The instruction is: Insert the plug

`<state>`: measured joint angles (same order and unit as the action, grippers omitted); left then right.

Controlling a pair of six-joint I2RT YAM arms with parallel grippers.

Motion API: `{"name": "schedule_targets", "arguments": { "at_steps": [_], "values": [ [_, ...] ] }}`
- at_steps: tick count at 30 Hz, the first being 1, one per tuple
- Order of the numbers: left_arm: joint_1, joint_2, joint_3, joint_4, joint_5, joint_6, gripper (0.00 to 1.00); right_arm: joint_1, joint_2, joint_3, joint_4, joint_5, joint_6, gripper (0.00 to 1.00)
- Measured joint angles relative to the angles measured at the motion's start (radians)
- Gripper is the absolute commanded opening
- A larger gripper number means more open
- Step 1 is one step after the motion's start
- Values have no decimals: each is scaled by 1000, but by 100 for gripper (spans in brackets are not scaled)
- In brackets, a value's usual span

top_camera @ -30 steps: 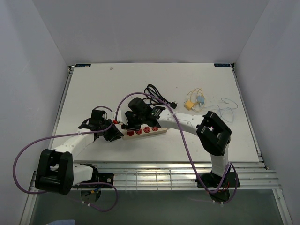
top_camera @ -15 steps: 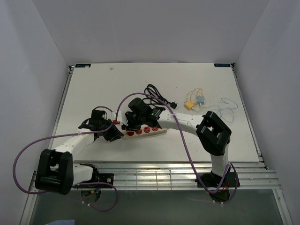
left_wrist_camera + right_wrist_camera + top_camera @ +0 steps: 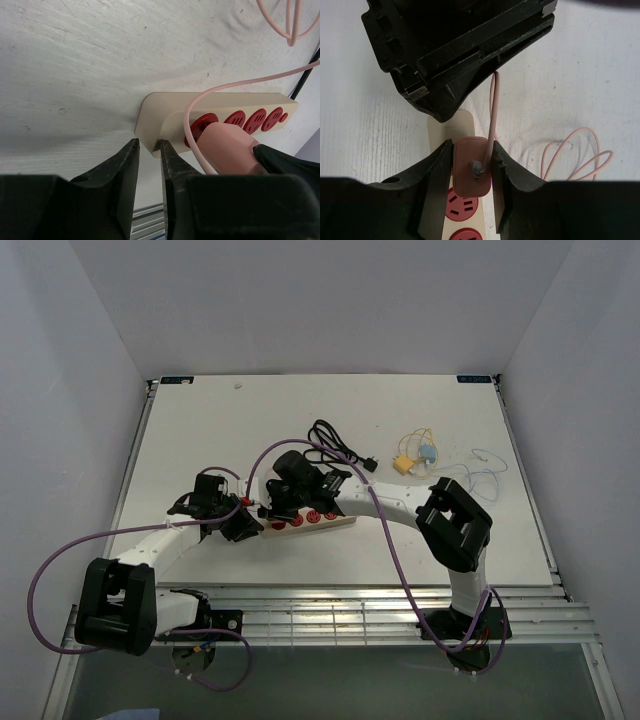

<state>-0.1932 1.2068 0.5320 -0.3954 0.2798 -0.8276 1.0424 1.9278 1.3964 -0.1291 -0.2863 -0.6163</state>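
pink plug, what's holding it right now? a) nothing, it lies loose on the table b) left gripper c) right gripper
c: in the right wrist view the pink plug sits pinched between the fingers of the right gripper over the power strip, while the left gripper is at the strip's end.

Power strip (image 3: 312, 518): beige, flat on the worktop, a row of round red sockets (image 3: 256, 120) facing up, plus a small red button (image 3: 283, 117) at one end. It lies left of centre, nearer the near edge than the far one, with its length roughly along the near edge. Plug (image 3: 471, 172): pink, rounded rectangular block, upright over the end socket at the strip's left end, touching its red face; can't tell if fully seated. Right gripper (image 3: 471, 148) pinches it by the sides. A thin pink cable (image 3: 235, 82) runs from its top and loops away on the worktop.
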Motion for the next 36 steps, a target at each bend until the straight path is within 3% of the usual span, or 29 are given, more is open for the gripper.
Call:
{"name": "schedule_targets", "arguments": {
  "at_steps": [11,18,36],
  "values": [
    [0,0,0,0,0,1,34,4,-10,-55,84,-6,-48,8],
    [0,0,0,0,-1,3,34,-35,-32,-123,160,-88,-58,8],
    [1,10,0,8,10,9,32,-60,-8,-140,201,-158,-76,8]
  ]
}}
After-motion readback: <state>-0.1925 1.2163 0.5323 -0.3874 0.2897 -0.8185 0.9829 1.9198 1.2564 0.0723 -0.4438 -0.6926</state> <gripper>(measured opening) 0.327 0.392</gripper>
